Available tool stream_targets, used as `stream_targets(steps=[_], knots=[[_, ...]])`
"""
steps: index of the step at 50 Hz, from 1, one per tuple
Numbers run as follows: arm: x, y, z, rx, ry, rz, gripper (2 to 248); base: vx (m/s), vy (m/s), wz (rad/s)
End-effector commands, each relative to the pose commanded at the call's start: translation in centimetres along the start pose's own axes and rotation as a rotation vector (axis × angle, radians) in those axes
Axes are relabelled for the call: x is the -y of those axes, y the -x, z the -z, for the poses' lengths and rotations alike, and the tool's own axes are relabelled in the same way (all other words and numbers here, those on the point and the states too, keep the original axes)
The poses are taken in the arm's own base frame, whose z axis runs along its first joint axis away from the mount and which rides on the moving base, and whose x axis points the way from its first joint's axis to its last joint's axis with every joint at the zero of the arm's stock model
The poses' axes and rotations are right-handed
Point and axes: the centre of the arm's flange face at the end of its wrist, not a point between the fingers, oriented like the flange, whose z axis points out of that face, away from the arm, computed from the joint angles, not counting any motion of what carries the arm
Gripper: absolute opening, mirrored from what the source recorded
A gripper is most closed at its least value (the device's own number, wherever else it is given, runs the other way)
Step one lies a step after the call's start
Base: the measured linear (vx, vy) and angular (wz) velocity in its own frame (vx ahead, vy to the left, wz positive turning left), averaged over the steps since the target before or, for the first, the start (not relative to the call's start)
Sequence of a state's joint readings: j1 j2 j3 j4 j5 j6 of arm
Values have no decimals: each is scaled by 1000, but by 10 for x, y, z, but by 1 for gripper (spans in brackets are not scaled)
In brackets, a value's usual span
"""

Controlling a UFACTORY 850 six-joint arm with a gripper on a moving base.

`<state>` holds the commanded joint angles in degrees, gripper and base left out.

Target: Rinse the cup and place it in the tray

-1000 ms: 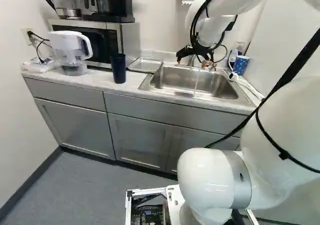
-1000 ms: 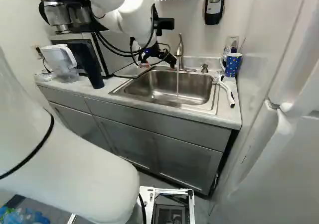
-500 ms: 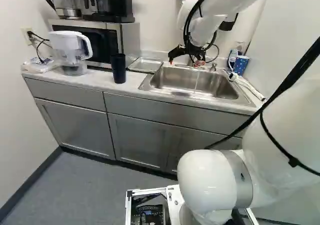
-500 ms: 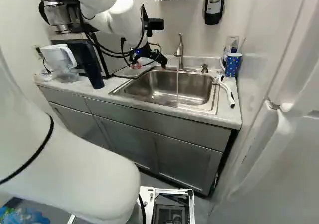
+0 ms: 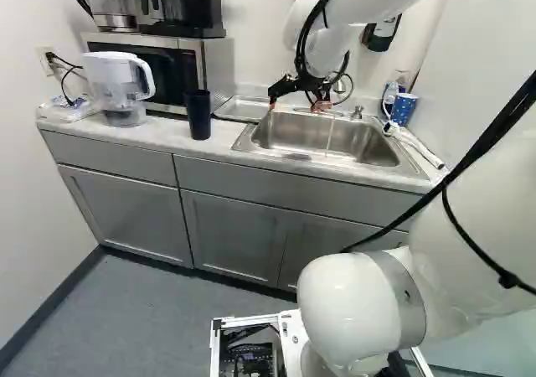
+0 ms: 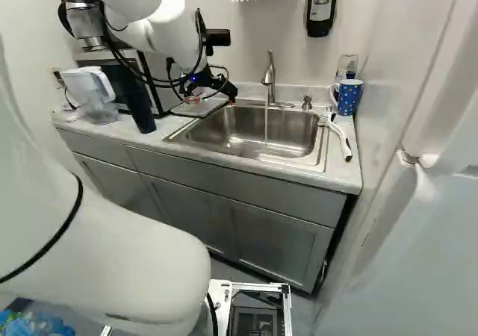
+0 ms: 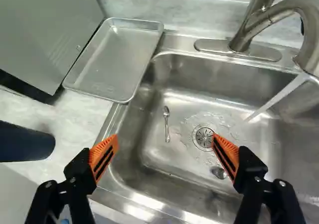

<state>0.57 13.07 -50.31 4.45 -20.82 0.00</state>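
Over the tray side of the sink, my gripper [image 5: 296, 105] hangs open. Its orange-padded fingers stand wide apart in the wrist view, and the gripper [image 7: 164, 145] has nothing between them. Beyond its left-hand finger lies the bare metal tray [image 7: 112, 59], flat on the counter against the sink rim. A tall dark blue cup [image 5: 198, 115] stands upright on the counter, left of the tray in the left base view. A blue mug with white dots [image 6: 349, 97] is at the sink's far right corner. Water runs from the faucet [image 7: 249, 27] into the sink [image 7: 189, 104].
A spoon [image 7: 167, 124] lies in the sink near the drain. A microwave [image 5: 151, 67] and white pitcher [image 5: 120, 88] stand left of the sink in the left base view. A white-handled brush [image 6: 341, 138] rests on the sink's right side. A wall dispenser [image 6: 321, 7] hangs above.
My arm has swung left in both base views, carrying the open gripper from near the faucet toward the tray side. The base and the things on the counter have stayed put.
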Motion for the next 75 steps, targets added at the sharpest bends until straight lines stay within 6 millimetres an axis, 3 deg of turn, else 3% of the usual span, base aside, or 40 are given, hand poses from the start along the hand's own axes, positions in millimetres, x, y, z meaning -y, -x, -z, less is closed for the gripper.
stream_targets(steps=[75], knots=[[115, 36, 20, 13, -199, 216, 247, 0, 0, 0]])
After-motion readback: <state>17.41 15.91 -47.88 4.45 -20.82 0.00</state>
